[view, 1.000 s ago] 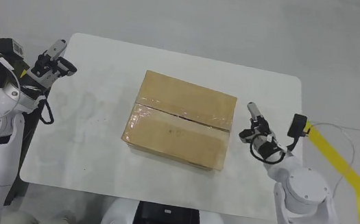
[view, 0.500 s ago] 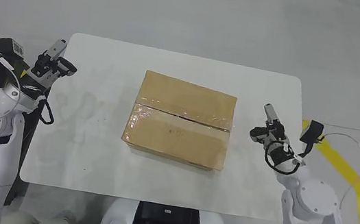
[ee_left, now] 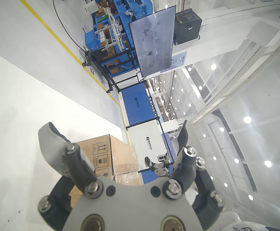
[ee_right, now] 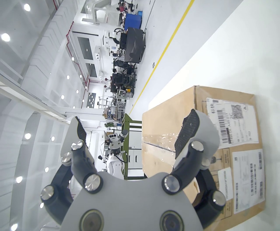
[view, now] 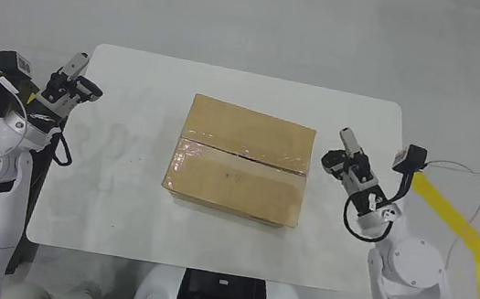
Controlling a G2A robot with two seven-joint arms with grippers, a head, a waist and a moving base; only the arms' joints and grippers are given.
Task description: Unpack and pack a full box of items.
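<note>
A brown cardboard box [view: 240, 159] sits in the middle of the white table [view: 113, 196], its top flaps closed and sealed with clear tape. My left gripper [view: 74, 80] hovers at the table's left edge, open and holding nothing; in the left wrist view [ee_left: 118, 131] the box [ee_left: 113, 153] lies beyond its fingers. My right gripper [view: 343, 150] is close to the box's right end, open and empty. In the right wrist view [ee_right: 133, 124] the box's labelled end face [ee_right: 236, 157] and taped top are just ahead of the fingers.
White table surface lies bare on all sides of the box. A yellow floor line [view: 460, 227] and a thin cable [view: 458, 176] run past the table's right side.
My right gripper swung away to the right and then came back leftward and up, ending closer to the box's right end. The left arm and the box have stayed still.
</note>
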